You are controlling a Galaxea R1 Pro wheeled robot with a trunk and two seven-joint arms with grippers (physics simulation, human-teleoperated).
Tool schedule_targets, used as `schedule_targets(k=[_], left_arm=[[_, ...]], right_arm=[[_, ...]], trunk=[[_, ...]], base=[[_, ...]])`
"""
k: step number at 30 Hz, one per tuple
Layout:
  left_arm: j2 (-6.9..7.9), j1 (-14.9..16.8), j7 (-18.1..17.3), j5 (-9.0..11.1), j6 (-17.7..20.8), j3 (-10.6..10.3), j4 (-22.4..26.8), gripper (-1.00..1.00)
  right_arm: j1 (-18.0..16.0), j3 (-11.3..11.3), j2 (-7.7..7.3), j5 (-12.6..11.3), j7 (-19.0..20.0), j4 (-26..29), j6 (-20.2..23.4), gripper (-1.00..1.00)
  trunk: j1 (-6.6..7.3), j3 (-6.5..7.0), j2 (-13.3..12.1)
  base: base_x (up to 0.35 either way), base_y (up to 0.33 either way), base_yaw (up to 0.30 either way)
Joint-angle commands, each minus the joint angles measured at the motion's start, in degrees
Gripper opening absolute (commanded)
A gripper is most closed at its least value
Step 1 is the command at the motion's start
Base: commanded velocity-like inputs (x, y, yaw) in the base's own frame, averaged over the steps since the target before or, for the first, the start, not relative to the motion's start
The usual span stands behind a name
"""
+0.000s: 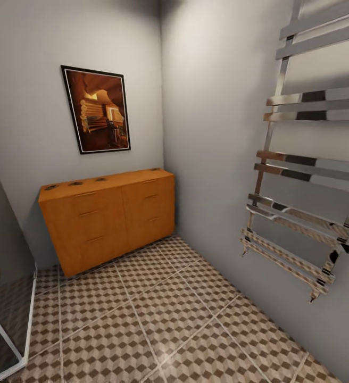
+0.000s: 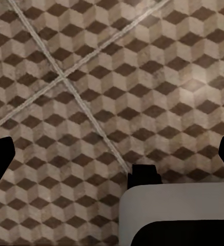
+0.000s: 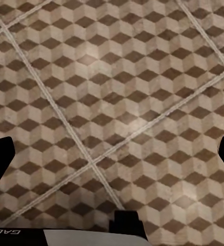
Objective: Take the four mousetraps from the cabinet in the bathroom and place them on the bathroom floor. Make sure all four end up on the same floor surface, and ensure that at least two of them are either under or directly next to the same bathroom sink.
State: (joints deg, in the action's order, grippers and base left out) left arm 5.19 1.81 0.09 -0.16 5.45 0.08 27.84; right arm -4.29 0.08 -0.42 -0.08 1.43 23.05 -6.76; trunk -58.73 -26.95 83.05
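Observation:
The orange-brown cabinet (image 1: 110, 218) stands against the far wall in the corner, its drawers shut. Several small dark mousetraps lie in a row on its flat top, among them one at the left end (image 1: 51, 187), one near the middle (image 1: 100, 179) and one at the right end (image 1: 155, 169). The cube-patterned bathroom floor (image 1: 158, 314) stretches from me to the cabinet. My left gripper (image 2: 112, 159) and my right gripper (image 3: 112, 159) both hang open over bare tiles, with nothing between their fingers. The sink is out of view.
A chrome towel rail (image 1: 302, 175) juts from the right wall. A framed picture (image 1: 96, 109) hangs above the cabinet. A glass screen with a white frame (image 1: 9, 340) borders the floor at the left.

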Motion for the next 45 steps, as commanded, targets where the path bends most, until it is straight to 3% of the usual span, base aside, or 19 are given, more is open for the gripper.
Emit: schedule_targets(k=[1,21,45], left_arm=[[0.0,0.02,0.01,-0.02,0.34,0.01,0.11,1.0],[0.0,0.04,-0.01,-0.02,0.35,0.01,0.11,1.0],[0.0,0.04,-0.01,-0.08,0.31,0.01,0.02,1.0]], right_arm=[[-0.02,0.0,-0.02,-0.01,0.15,-0.02,-0.18,1.0],[-0.02,0.09,-0.02,0.07,0.15,-0.02,-0.18,1.0],[-0.02,0.03,-0.04,0.11,0.15,-0.02,-0.18,1.0]], trunk=[[0.0,-0.06,0.03],[0.0,-0.06,0.03],[0.0,-0.06,0.03]], base=[[0.0,-0.038,0.286],[0.014,-0.083,0.286],[0.221,-0.217,0.283]])
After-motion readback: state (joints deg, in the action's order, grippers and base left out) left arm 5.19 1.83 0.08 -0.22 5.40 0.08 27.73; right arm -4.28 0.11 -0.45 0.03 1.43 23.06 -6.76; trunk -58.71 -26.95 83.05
